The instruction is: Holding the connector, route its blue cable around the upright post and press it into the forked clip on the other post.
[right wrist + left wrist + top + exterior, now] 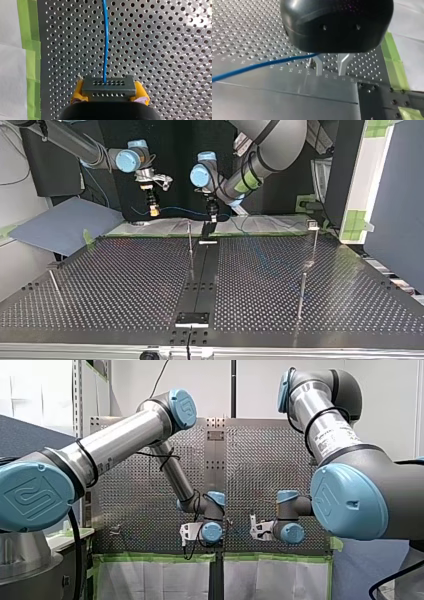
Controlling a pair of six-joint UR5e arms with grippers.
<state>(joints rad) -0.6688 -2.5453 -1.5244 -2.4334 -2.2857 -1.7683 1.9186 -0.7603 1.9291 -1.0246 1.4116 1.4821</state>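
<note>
connector boxy, perforated, blue cable thin, smooth

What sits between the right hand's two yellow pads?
The connector, clamped by the right hand, its blue cable leading straight ahead. The right wrist view shows it.

Blue cable passes beside my spread left hand

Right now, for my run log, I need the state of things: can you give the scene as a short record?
right tool: shut on connector, yellow pads
connector: grey, holes in its face
left tool: open, metal fingers apart
cable: blue, leaves connector, passes beside left tool
post: thin, upright, on the table
</note>
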